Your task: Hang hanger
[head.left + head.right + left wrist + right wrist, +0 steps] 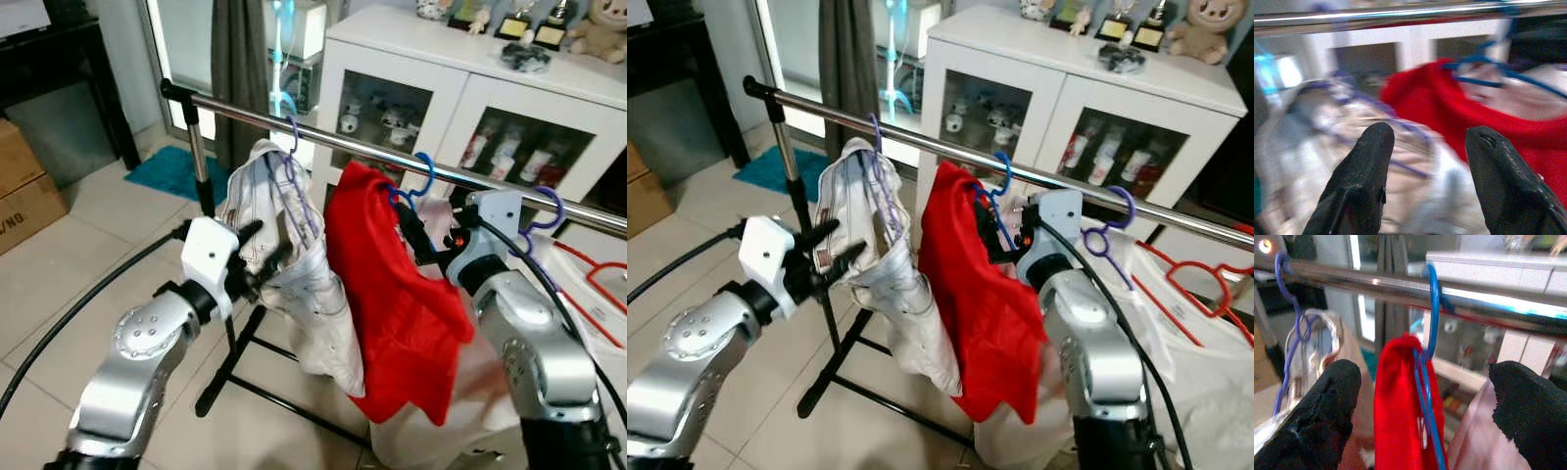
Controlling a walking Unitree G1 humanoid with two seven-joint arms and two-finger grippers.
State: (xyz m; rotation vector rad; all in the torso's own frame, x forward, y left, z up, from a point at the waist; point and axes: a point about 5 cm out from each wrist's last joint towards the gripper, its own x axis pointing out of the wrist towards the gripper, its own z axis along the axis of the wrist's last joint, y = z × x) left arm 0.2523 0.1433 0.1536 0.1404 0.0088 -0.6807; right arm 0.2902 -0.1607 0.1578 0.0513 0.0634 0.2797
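blue hanger [1431,308]: hooked on rail [392,157], carrying red garment [402,304]
right hand [1425,396]: open, empty
left hand [1425,161]: open, empty

A white cabinet [460,93] with glass doors stands at the back; small toys and bottles sit inside it; a plush toy [600,37] and some trophies [534,24] stand on top; a teal mat [174,171] lies on the tiled floor [78,264]; cardboard boxes [24,186] are at the left; a grey curtain [238,69] hangs behind.
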